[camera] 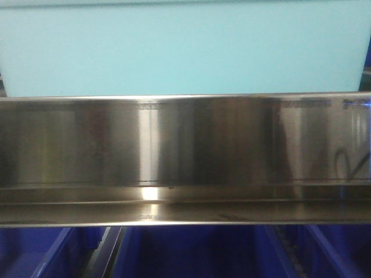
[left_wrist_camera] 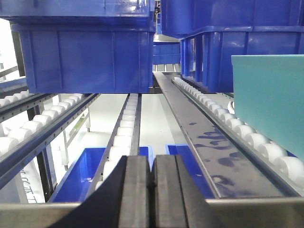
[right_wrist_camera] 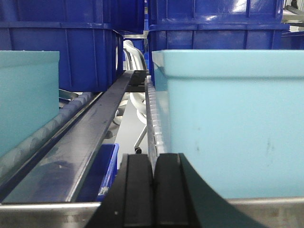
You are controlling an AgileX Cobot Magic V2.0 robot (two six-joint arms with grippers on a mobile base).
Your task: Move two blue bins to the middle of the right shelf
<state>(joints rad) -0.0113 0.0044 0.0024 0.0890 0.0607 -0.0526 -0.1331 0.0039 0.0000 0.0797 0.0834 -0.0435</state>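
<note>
Two blue bins seen far back on roller lane, sat on the rollers, well apart from both grippers. Nothing grabbed yet, so step is judged as approach. Tips, imo: fingers should be opened before the reach, steel front rail cleared, teal bin not bumped, bin rim taken square. Left gripper: fingers pressed together, nothing held between. Right gripper: same deal, clamped on nothing, teal bin close on its right.
</note>
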